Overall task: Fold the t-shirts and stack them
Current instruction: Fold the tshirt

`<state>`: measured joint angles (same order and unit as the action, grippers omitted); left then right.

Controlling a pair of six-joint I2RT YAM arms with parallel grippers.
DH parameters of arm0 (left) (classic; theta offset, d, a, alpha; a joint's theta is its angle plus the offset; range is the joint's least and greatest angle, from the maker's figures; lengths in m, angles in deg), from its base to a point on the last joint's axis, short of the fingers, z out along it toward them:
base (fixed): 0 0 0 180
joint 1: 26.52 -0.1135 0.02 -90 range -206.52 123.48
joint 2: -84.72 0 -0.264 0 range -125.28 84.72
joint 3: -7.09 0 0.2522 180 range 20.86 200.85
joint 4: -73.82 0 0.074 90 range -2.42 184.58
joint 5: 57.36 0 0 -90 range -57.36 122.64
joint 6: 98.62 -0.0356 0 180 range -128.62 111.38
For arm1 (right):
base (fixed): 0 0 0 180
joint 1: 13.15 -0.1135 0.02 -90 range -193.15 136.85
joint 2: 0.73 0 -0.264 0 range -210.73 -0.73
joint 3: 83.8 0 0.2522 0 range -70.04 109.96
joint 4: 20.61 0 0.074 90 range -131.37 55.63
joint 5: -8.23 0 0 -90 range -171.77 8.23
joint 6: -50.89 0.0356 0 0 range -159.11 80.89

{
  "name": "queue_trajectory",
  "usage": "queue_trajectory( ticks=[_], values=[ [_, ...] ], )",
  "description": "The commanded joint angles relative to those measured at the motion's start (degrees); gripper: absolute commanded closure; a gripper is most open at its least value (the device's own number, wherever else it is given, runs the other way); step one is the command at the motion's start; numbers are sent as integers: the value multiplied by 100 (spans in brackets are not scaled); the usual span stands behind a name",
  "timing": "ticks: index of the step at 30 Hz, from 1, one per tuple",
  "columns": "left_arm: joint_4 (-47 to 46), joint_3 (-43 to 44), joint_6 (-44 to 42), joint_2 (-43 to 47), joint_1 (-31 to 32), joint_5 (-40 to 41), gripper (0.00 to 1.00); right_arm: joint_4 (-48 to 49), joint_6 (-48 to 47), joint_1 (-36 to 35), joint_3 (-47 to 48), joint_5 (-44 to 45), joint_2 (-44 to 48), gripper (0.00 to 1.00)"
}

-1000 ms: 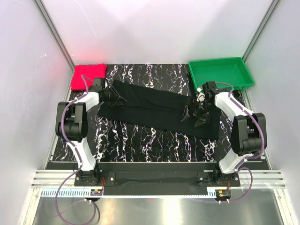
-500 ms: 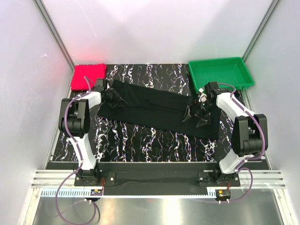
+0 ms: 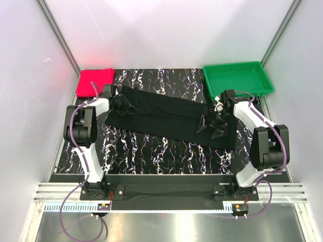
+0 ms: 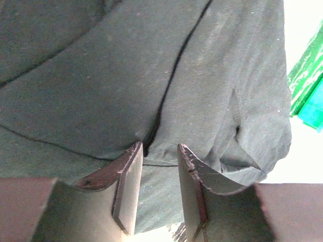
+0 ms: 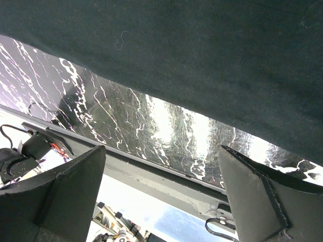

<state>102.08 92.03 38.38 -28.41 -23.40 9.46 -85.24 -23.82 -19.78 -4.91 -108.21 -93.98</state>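
a solid black cloth t-shirt (image 3: 166, 117) lies spread across a black marbled table (image 3: 151, 151), running from far left to near right. the left gripper (image 4: 159, 147) sits on its left end, fingers narrowly apart; whether they pinch cloth cannot be told. the right gripper (image 5: 161, 151) hangs wide open over the shirt's right end. a folded pinkish-red cloth t-shirt (image 3: 95, 81) lies far left, a green plastic tray (image 3: 237, 78) far right.
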Motion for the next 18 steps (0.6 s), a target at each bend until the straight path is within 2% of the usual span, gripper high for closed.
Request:
queue_trajectory(
  ticks=[1,8,12,16,18],
  values=[
    [-53,-139,2,185,31,191,61,-28,27,13,-61,51,237,0],
    [-88,-95,-34,80,40,121,71,-10,35,22,-158,33,290,0],
    [-88,10,-33,106,75,129,90,-10,18,13,-158,33,290,0],
    [-53,80,2,220,137,68,100,-19,9,13,-166,33,264,0],
    [-70,124,98,290,233,7,100,-19,-17,13,-175,33,255,0]
  ],
)
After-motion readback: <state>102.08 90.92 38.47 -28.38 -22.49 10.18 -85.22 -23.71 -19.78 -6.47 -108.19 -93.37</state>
